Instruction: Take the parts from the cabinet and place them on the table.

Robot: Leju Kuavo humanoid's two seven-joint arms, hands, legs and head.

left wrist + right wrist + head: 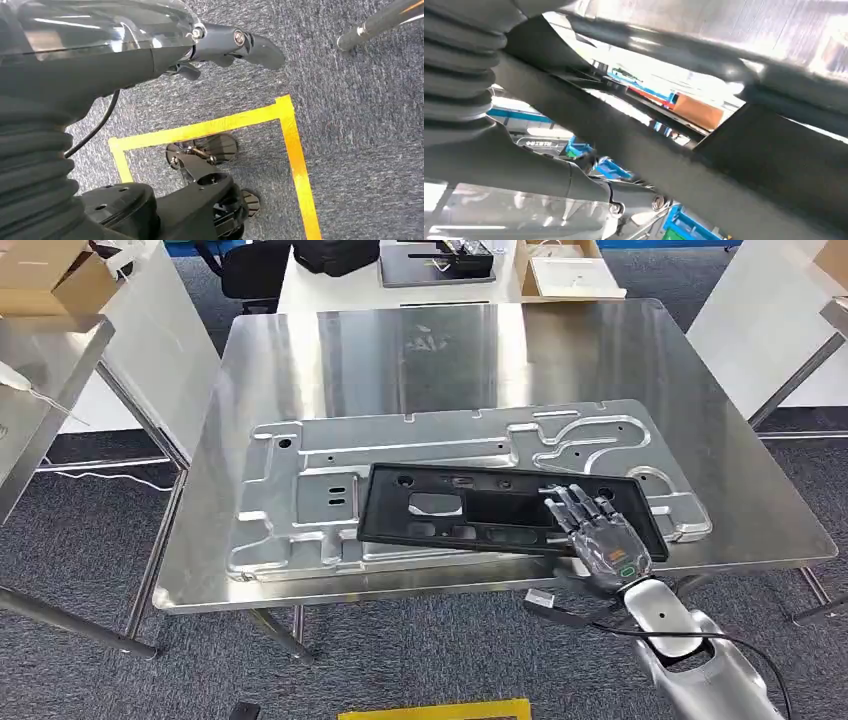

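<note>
A black plastic frame (pixel 470 510) lies on top of a large silver stamped metal panel (pixel 330 450) on the steel table (pixel 400 350). My right hand (pixel 600 535) is open at the frame's near right end, with the fingers lying on its top face. In the right wrist view the black frame (pixel 744 150) crosses close in front, and the thumb (pixel 574 180) sits under it. My left hand (pixel 225 42) hangs over the carpet and holds nothing, its fingers loosely apart.
Another steel table stands at the left with a cardboard box (pixel 50 275) on it. A white table (pixel 540 280) behind holds trays and a box. Yellow tape (pixel 295 145) marks the carpet, and a table leg (pixel 375 22) is near the left hand.
</note>
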